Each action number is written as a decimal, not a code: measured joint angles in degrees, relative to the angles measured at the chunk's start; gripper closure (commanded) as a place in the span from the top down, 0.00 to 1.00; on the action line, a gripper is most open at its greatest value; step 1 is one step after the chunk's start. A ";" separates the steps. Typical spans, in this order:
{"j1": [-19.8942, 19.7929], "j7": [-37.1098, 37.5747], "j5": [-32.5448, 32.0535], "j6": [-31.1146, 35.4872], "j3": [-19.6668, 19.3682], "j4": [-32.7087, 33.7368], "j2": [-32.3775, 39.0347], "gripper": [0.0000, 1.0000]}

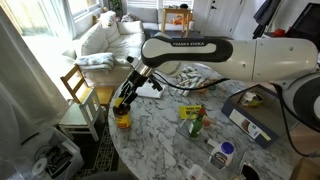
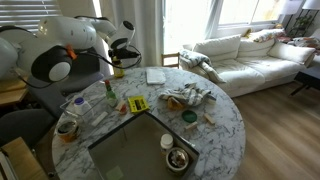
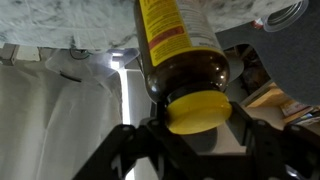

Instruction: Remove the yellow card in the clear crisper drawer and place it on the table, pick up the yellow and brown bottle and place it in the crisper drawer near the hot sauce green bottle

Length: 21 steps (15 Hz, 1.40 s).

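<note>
At the rim of the table [image 1: 150,140], the gripper [image 1: 123,107] has its jaws closed around the yellow and brown bottle [image 1: 122,121]. In the wrist view the fingers [image 3: 148,130] sit on either side of the yellow lid and hold it between them. The amber body and yellow label run away from the camera toward the marble. Whether the base of the bottle touches the tabletop cannot be determined.

The yellow card [image 1: 190,111] lies flat near the middle of the table, well apart from the held bottle. The hot sauce green bottle [image 1: 195,127] stands upright just beside the card. The clear crisper drawer [image 1: 180,119] is barely discernible around them, and its walls cannot be traced with certainty.

In an exterior view, a white booklet [image 2: 155,75] lies flat beyond the card, and a grey open box [image 2: 140,150] occupies the near part of the tabletop. A blue-and-white container [image 1: 222,153] stands near the table edge, apart from the card.
</note>
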 measured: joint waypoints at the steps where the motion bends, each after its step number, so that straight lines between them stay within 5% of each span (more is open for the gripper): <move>1: -0.22 0.04 0.00 -0.25 0.00 0.22 -0.30 0.37; 12: -6.80 4.89 5.19 -15.19 4.75 -1.74 -12.83 0.37; 21: -16.20 12.27 15.11 -20.07 6.00 -22.52 -29.85 0.37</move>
